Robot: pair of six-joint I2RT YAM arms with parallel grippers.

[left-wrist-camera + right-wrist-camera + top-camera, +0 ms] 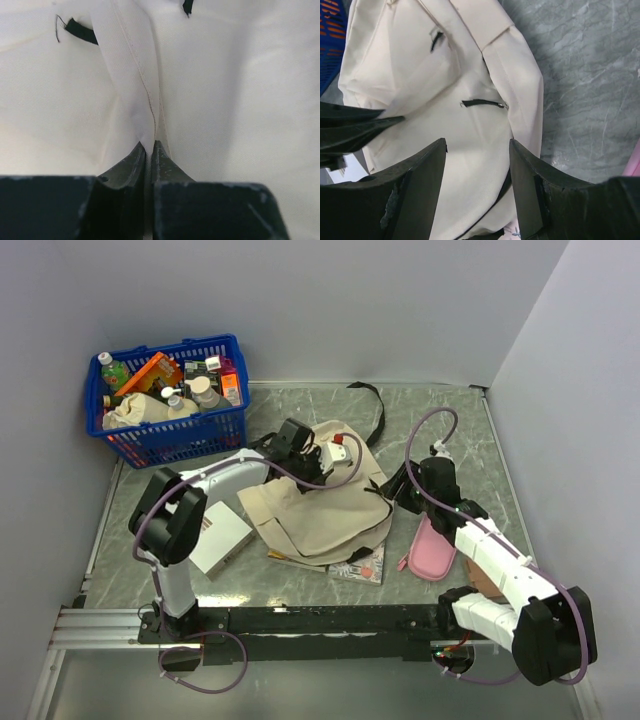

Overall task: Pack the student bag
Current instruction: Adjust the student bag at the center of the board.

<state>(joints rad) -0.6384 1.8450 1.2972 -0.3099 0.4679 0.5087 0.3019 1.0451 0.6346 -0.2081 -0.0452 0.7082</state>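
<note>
Left gripper [149,147]: clenched on a seamed fold of the student bag [225,100], between the jaws. Right gripper [477,145]: released, bag just beyond its parted jaws. Treat as soft, limp cloth; grip seams or folds.

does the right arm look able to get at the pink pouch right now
Probably yes: the right gripper is open and empty, and the pink pouch lies uncovered close beside that arm.

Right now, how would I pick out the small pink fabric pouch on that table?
Find the large cream fabric backpack in the middle of the grey marbled table. Just right of it lies a small flat rounded pouch, the only soft pink thing on the tabletop.
</note>
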